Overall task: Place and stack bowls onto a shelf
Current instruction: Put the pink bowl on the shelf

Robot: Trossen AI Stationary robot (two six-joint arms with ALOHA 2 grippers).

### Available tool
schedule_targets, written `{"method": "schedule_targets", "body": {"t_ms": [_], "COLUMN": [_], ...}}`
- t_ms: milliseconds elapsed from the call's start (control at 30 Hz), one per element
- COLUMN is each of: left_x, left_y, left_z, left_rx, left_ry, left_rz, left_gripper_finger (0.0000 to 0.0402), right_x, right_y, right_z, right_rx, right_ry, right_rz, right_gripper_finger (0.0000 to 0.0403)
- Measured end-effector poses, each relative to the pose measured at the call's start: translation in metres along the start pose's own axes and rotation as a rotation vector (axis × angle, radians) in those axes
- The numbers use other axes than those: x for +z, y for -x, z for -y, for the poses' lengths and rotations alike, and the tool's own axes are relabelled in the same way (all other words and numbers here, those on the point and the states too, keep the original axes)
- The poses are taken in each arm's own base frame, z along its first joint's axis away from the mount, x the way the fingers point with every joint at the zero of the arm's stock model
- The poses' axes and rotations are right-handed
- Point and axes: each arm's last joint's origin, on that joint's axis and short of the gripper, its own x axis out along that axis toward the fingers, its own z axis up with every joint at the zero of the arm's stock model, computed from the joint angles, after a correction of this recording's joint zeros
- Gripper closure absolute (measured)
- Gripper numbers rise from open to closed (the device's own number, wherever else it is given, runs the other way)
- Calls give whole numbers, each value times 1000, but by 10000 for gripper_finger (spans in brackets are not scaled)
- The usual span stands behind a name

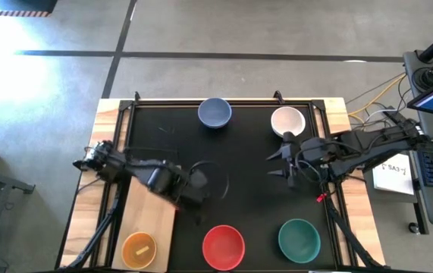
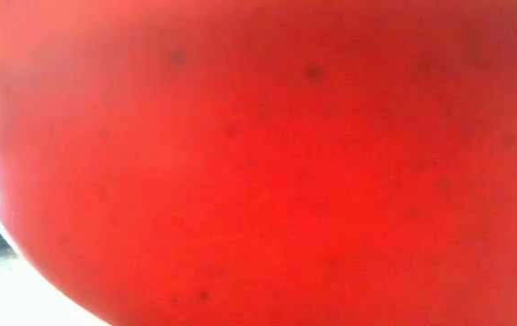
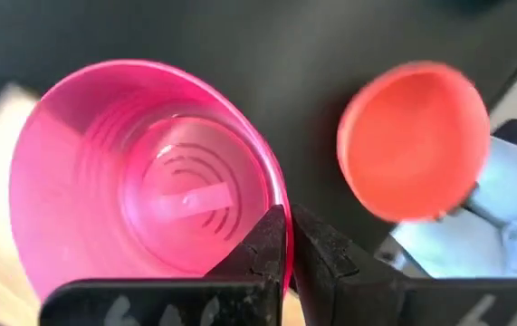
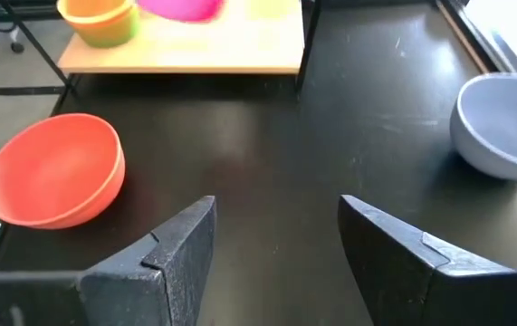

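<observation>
My left gripper is shut on a magenta bowl by the wooden shelf board at the table's left; my arm hides most of the bowl in the high view. An orange bowl rests on the board's near end; in the right wrist view it sits nested in a green bowl. The red bowl and teal bowl stand at the near edge. The blue-grey bowl and white bowl stand at the far edge. My right gripper is open and empty below the white bowl. My left gripper pinches the magenta bowl's rim, one finger inside the bowl and one outside. The bowl is tilted, its opening turned toward the wrist camera. Whether it touches the board, I cannot tell.
The red bowl fills the low view. Black frame rails run along the table's sides. A laptop and papers lie beyond the table's right edge. Bare black tabletop lies in the middle.
</observation>
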Motion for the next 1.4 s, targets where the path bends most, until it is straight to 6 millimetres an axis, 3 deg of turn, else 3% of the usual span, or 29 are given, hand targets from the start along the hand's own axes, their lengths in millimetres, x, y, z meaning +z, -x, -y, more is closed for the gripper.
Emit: {"method": "schedule_targets", "body": {"t_ms": [333, 667, 933, 1167, 1400], "left_x": [-80, -131, -142, -146, -148], "left_y": [-26, -21, -26, -53, -70], "left_z": [19, 29, 28, 22, 28], "left_rx": [121, 152, 185, 252, 172], "left_ry": [243, 379, 396, 368, 337], "left_rz": [-229, -345, -305, -297, -319], "left_gripper_finger": [401, 401, 401, 401, 401], "right_x": [-3, -6, -5, -3, -3], "right_y": [-24, -47, -54, -52, -51], "right_z": [-3, -6, -7, -8, -7], "right_rx": [-18, -22, -18, -13, -12], "right_ry": [-43, -77, -86, -97, -97], "right_rz": [-84, -151, -152, -132, -127], "right_gripper_finger": [182, 182, 182, 182, 182]}}
